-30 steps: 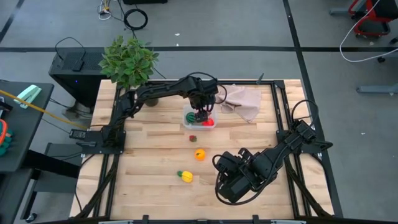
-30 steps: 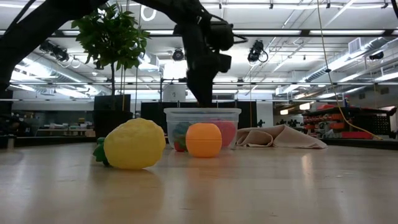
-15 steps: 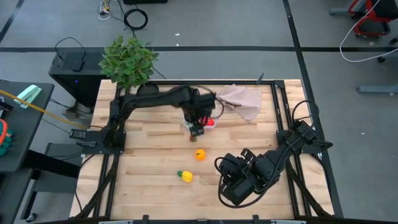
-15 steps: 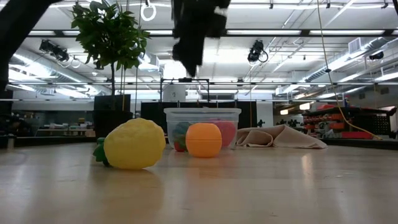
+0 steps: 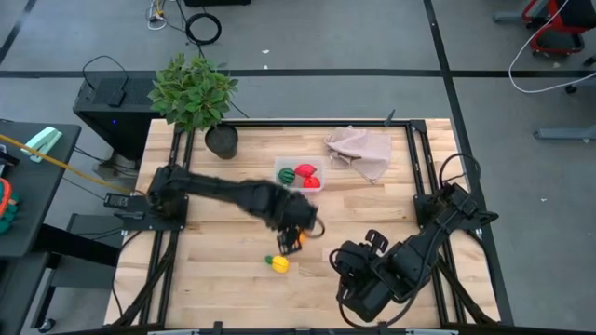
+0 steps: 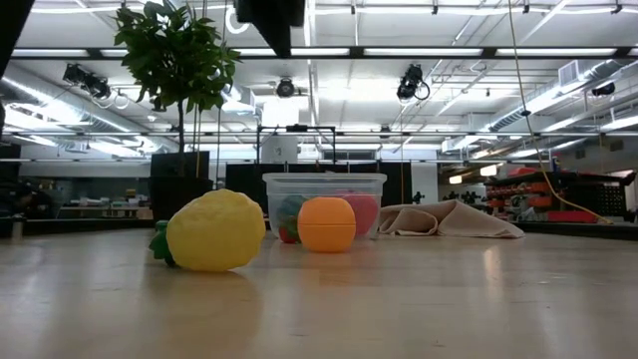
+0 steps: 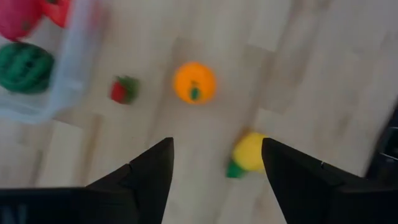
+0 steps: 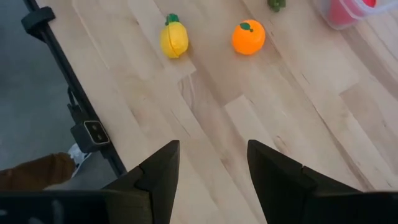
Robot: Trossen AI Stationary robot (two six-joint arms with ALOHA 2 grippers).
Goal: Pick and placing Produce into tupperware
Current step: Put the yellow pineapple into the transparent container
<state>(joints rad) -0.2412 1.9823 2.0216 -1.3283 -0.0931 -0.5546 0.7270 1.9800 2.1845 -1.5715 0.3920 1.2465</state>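
Above loose produce (image 7: 194,82), left claw (image 7: 214,168) open.

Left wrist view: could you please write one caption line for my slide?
Open left gripper above the table, with the pineapple, orange and strawberry loose outside the box.

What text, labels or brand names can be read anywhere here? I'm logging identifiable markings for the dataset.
None can be read: the tupperware, the produce such as the orange and pineapple, both arms and the table carry no legible writing. The signs in the room behind are too small to read.
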